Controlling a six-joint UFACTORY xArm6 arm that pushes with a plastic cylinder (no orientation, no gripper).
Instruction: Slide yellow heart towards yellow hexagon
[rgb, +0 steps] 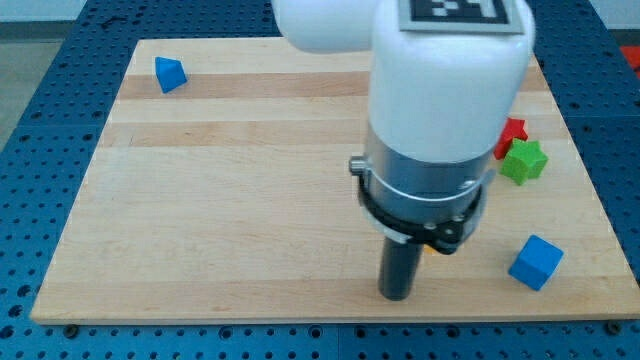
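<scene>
My tip (397, 296) rests on the wooden board (230, 200) near the view's bottom, right of centre. The white and grey arm body (440, 110) covers much of the board's right half. A small yellow-orange sliver (431, 248) peeks out just right of the rod, under the arm's dark collar; its shape cannot be made out. No yellow heart or yellow hexagon shows clearly; the arm may hide them.
A blue triangular block (170, 74) sits at the board's top left. A red block (513, 131) and a green star-like block (524, 160) touch at the right edge. A blue cube (536, 262) lies at the bottom right, right of my tip.
</scene>
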